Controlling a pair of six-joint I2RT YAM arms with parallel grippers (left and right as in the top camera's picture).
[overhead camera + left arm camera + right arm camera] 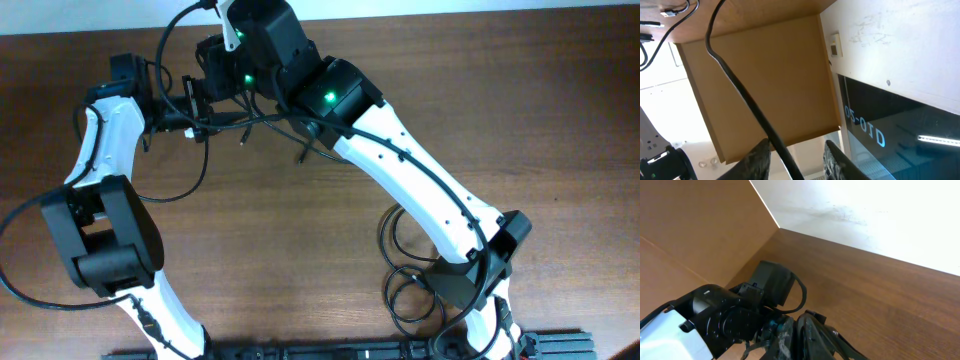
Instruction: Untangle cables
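Black cables are bunched near the front edge of the table. One runs right between the fingers of the left gripper, which stand partly apart. The right gripper is close by; I cannot tell if it grips anything.

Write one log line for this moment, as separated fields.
phase: untangling | left tool: open, cable passes through its gap | right tool: state unclear | tools: close together

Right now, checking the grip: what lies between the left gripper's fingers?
A black cable runs between the left gripper's fingers, seen in the left wrist view.
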